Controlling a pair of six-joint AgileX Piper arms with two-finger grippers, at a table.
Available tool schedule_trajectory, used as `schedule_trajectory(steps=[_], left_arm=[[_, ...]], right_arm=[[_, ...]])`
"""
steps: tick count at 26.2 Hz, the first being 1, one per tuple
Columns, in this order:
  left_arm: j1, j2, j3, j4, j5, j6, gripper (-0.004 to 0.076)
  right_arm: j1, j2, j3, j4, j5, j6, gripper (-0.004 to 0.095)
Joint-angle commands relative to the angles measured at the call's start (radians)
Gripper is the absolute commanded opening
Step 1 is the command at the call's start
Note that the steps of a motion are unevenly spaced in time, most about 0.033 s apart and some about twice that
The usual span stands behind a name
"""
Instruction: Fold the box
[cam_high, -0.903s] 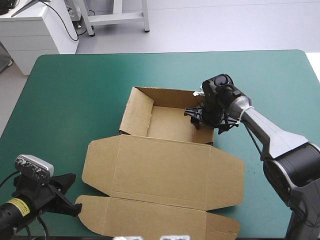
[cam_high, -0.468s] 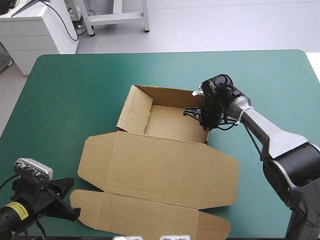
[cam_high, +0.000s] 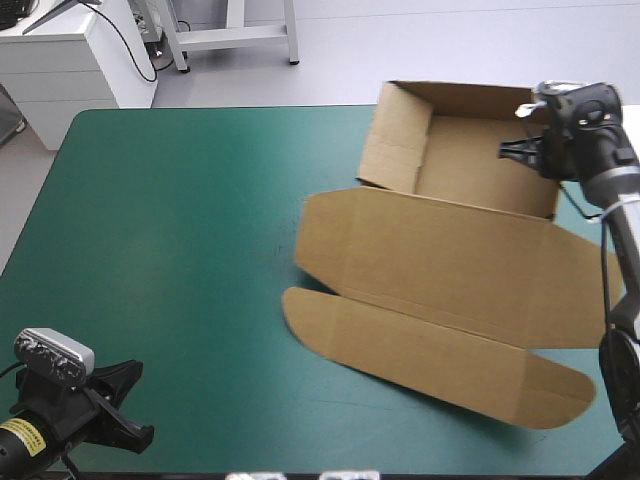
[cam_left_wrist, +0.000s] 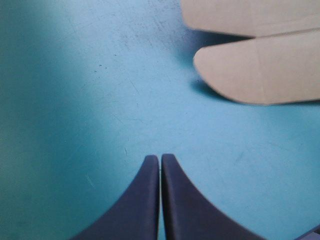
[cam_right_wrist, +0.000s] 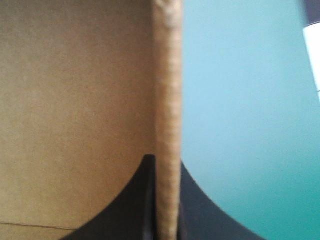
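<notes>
Box (cam_high: 450, 250) wall sits pinched inside the right claw (cam_high: 533, 153).

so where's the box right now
High view: the box hangs in the air over the far right of the table, tray by the far edge, the right claw shut on its right wall.

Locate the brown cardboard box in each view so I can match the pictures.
High view: the brown cardboard box is held up above the right side of the teal-green table cover, tray toward the far edge, lid flat toward the near edge.
Left wrist view: only its rounded lid flaps show, ahead of the shut black left pincer.
Right wrist view: its tray wall stands clamped in the black right pincer.
Shared landmark: the teal-green table cover, in all three.
</notes>
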Motion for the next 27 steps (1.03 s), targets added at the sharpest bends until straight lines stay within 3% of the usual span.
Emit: schedule_trajectory(steps=[1,8,12,17,20,23,24,27], left_arm=[[-0.004,0.004,-0.026,-0.006,-0.057,-0.003,-0.0008],[-0.004,0.002,-0.026,-0.009,-0.072,-0.001,-0.0008],[-0.004,0.002,-0.026,-0.010,-0.081,-0.001,-0.0008],[-0.004,0.002,-0.026,-0.005,-0.090,-0.001,-0.0008],[-0.004,0.002,-0.026,0.004,-0.090,-0.001,-0.0008],[-0.004,0.002,-0.026,-0.007,-0.096,0.010,-0.0008],[-0.004,0.002,-0.026,-0.007,-0.098,0.012,-0.0008],[-0.004,0.002,-0.026,-0.007,-0.098,0.012,-0.0008]], right_arm=[[-0.129,-0.076,-0.035,-0.155,0.004,-0.103,-0.0021],[-0.348,-0.036,-0.033,-0.006,-0.097,-0.187,-0.0021],[-0.431,0.047,-0.033,0.003,-0.104,-0.288,-0.0021],[-0.522,0.136,-0.033,0.200,-0.115,-0.390,-0.0013],[-0.563,0.199,-0.036,0.242,-0.079,-0.421,-0.0010],[-0.612,0.267,-0.037,0.314,-0.021,-0.444,0.0192],[-0.613,0.274,-0.037,0.336,-0.014,-0.460,0.0325],[-0.613,0.278,-0.049,0.338,-0.012,-0.469,0.0572]])
